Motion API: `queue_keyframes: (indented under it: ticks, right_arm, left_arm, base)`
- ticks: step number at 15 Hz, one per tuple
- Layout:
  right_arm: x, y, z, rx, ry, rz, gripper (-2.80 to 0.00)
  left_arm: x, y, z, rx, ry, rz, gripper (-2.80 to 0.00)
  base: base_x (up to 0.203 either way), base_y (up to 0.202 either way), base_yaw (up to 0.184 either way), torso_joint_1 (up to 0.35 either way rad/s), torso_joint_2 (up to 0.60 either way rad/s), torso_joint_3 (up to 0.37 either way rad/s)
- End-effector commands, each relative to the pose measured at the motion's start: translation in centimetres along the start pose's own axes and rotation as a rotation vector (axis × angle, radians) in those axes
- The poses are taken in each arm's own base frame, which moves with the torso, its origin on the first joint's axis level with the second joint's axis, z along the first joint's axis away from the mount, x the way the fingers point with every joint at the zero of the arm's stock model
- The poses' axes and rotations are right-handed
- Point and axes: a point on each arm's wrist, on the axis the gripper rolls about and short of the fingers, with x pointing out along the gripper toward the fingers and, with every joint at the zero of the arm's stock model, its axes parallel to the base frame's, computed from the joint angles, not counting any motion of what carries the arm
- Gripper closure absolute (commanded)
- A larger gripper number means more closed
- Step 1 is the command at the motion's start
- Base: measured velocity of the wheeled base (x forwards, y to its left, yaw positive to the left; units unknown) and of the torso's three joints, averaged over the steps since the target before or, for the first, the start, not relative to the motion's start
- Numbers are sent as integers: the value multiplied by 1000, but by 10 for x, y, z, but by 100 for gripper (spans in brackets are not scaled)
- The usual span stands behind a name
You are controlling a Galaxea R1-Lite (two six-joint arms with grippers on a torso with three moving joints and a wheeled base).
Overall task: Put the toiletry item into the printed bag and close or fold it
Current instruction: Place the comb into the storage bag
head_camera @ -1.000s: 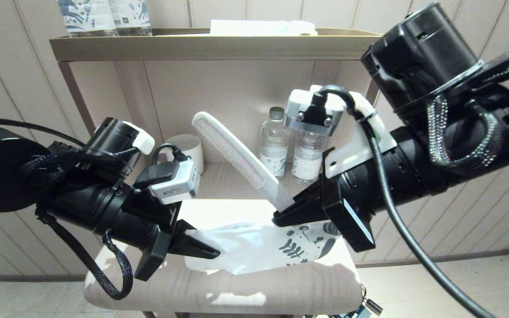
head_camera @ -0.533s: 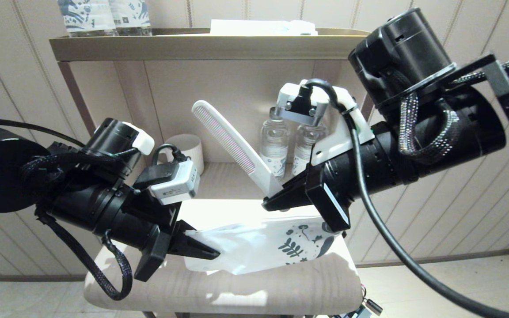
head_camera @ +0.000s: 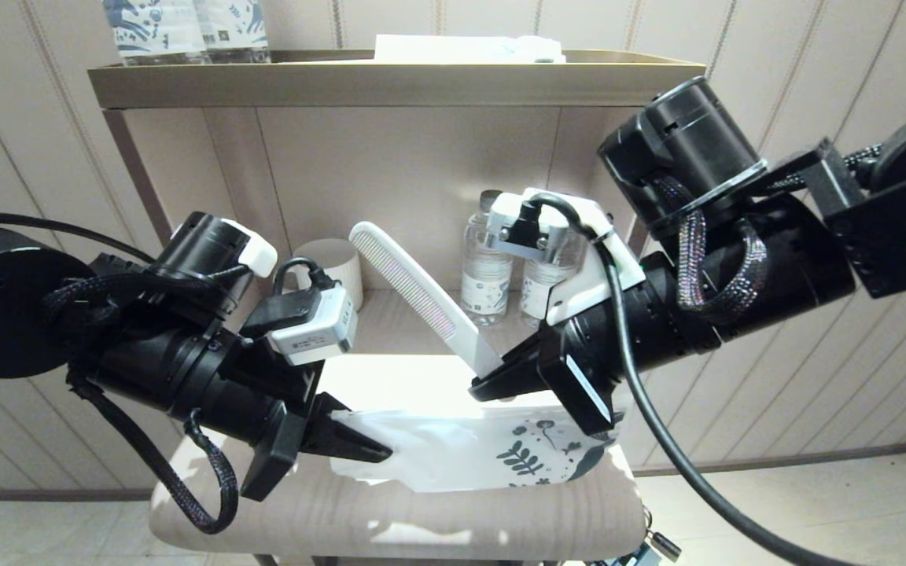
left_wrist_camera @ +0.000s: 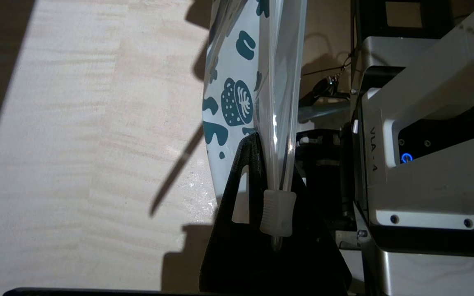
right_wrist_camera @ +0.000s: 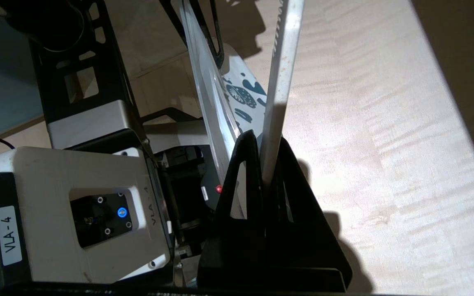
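The left hand (head_camera: 378, 453) pinched the printed bag (head_camera: 461, 456) at its strip end, over the bench (head_camera: 390, 519). The right hand (head_camera: 484, 385), just above the bag, clamped the comb (head_camera: 414, 292), not yet inside; insertion and closing remained.

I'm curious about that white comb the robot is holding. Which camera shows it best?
The head view: the whole comb, teeth included, slants up from the right gripper, shut on its narrow end. The right wrist view shows only its thin edge between the fingers. The left wrist view does not show it.
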Motion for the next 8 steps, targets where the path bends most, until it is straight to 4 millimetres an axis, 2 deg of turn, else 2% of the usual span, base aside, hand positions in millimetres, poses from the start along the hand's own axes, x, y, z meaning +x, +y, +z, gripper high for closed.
queue_keyframes:
  ticks: [1, 6, 8]
  right_arm:
    - [-3, 4, -1, -7, -5, 4, 0]
    - [-10, 6, -1, -15, -20, -2, 0]
    - [-5, 7, -7, -6, 6, 7, 0]
  left_arm:
    - [2, 2, -2, -3, 1, -8, 0]
    - [2, 2, -1, 0, -1, -5, 0]
    - [1, 2, -1, 0, -2, -6, 0]
  base:
    - [0, 0, 0, 0, 0, 0]
    - [0, 0, 0, 0, 0, 0]
    - [0, 0, 0, 0, 0, 0]
